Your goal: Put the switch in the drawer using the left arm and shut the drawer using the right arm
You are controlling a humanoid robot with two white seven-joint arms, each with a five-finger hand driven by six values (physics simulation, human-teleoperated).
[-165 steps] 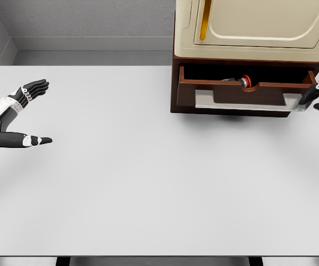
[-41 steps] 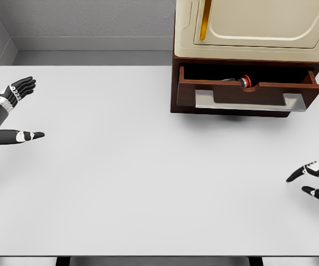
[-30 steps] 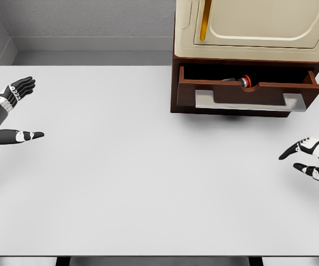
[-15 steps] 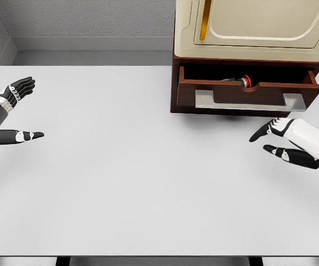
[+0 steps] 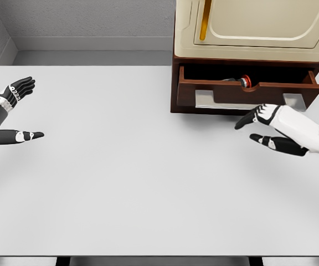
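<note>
On the white tabletop (image 5: 126, 183) the brown drawer (image 5: 248, 91) stood open under a cream cabinet (image 5: 253, 27), the switch (image 5: 242, 81) lying inside it, while the right hand (image 5: 273, 128) hovered just before its front and the left hand (image 5: 7, 113) far left, both with fingers spread, holding nothing.

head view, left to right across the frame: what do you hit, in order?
left hand, open at the table's left edge → bare table → brown drawer, open, switch inside → right hand, open in front of the drawer's silver handle.
</note>
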